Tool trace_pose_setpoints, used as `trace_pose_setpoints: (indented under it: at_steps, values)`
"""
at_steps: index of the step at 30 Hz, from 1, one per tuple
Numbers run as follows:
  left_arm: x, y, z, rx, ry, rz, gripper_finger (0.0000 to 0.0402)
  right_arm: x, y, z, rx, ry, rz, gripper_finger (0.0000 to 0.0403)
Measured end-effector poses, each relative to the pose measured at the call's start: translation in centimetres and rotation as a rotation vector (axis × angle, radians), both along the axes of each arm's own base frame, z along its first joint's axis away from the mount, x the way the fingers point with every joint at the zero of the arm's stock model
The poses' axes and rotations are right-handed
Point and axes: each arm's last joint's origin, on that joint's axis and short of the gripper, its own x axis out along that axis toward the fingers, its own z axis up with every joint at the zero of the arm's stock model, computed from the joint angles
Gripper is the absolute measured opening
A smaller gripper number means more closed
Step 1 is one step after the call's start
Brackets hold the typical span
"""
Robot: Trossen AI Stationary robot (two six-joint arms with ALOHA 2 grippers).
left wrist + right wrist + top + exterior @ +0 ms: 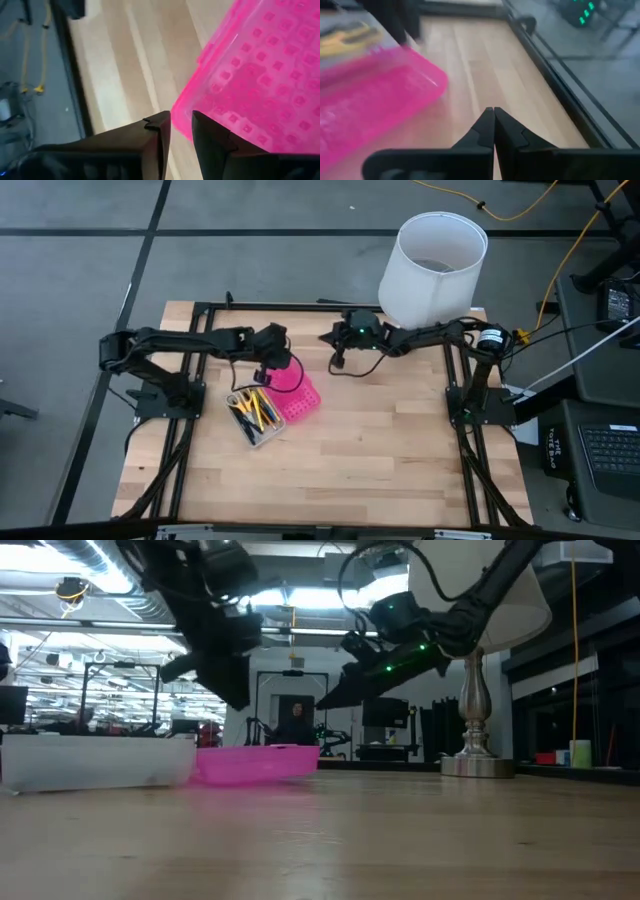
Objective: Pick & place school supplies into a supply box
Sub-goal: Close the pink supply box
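Pink lid [296, 392] of the supply box is lying flat on the wooden counter [380, 450], just beneath the left hand [181, 131], whose fingers are standing slightly apart over its edge, pinching nothing. Only the high view is showing the pens and pencils [254, 412] sitting in the clear base [262, 434] beside that hand. Right hand [494, 125] is hovering nearby, pressed together

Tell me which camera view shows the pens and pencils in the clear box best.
The high view: the black and yellow pens and pencils lie in full sight inside the clear plastic base. The right wrist view shows only a yellow blur; the low view only the base's side; the left wrist view none.
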Motion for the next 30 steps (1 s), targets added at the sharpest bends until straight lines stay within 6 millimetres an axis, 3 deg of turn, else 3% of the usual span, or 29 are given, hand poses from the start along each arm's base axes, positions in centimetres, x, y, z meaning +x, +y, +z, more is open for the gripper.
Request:
trace_pose_setpoints:
  at_steps: [5,12,19,30]
  values:
    - [2.5,1.4,-0.2,-0.016,0.024,-0.033,0.0065,0.1,0.1,0.4,-0.005,-0.075,0.063,0.0009]
    - [5.1,2.6,-1.2,-0.069,0.102,-0.057,0.0051,0.1,0.3,-0.1,0.023,-0.036,0.089,0.0010]
    - [5.2,2.7,-2.7,-0.096,0.175,-0.019,0.0047,-0.1,0.4,-0.5,0.045,0.007,0.090,0.0011]
    - [5.3,2.6,-2.6,-0.068,0.168,0.045,0.0078,-0.1,0.5,-0.5,0.060,0.002,0.128,0.0012]
